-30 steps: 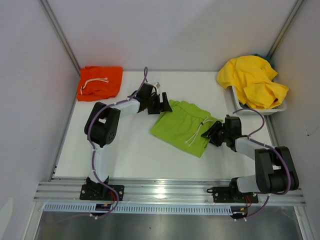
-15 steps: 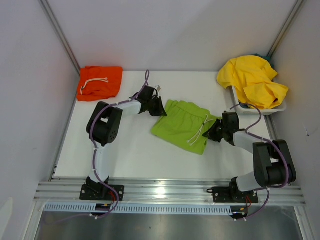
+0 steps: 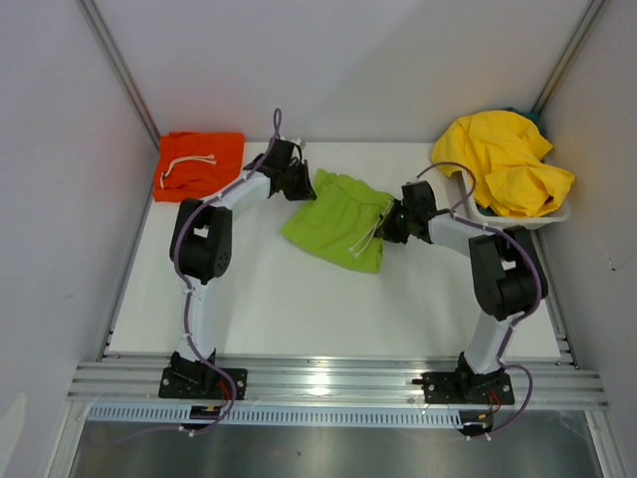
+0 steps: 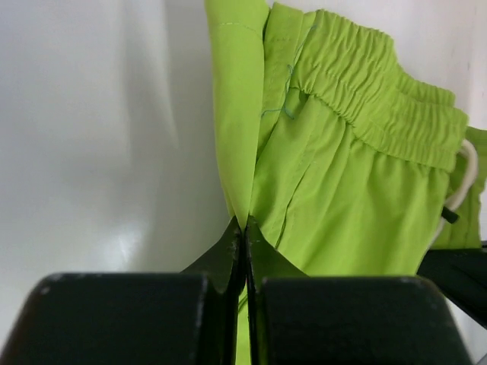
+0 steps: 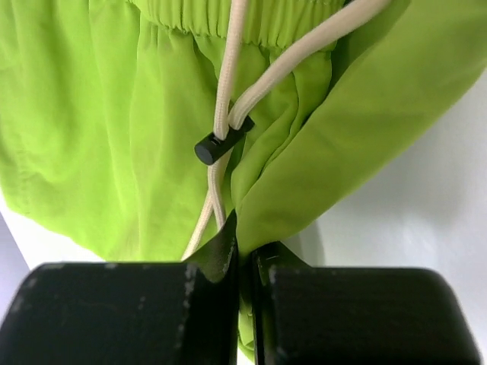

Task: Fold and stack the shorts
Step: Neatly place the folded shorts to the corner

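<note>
Fingers of the left gripper [image 3: 299,187] are pinched tight on the left edge of the lime green shorts [image 3: 333,221]. The right gripper [image 3: 388,224] is clamped likewise on their right edge, beside the white drawstring [image 5: 228,91]. The shorts are on the table's [image 3: 249,309] far half, with the orange shorts [image 3: 199,164] at the far-left corner.

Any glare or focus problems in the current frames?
Top external: sharp overall, with a bright glare spot on the front rail.
Left wrist: lime green shorts crisp, left gripper soft up close, hazy sheen on the table.
Right wrist: cord toggle sharp, right gripper blurred.
</note>
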`<act>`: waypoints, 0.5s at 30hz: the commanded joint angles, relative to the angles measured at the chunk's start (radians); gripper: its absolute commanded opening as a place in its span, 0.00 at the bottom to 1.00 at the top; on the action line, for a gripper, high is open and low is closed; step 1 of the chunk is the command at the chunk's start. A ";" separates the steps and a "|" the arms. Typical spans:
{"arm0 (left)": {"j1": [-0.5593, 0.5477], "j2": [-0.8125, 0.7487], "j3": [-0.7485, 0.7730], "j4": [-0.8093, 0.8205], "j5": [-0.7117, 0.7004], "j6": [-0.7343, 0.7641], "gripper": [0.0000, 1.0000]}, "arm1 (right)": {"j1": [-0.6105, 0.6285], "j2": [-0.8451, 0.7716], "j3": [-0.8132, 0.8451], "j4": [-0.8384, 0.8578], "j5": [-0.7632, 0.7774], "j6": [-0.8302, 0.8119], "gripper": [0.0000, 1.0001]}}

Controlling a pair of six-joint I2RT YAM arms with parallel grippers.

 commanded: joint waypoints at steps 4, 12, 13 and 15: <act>0.112 -0.004 0.200 -0.137 -0.077 0.061 0.00 | 0.054 0.215 0.322 0.045 0.006 0.058 0.00; 0.203 0.045 0.350 -0.143 -0.172 0.041 0.00 | 0.134 0.542 0.773 0.092 -0.032 0.085 0.00; 0.211 0.058 0.361 -0.135 -0.167 0.041 0.00 | 0.140 0.568 0.819 0.105 -0.045 0.088 0.00; 0.235 0.074 0.411 -0.134 -0.169 0.035 0.00 | 0.151 0.636 0.925 0.166 -0.060 0.107 0.00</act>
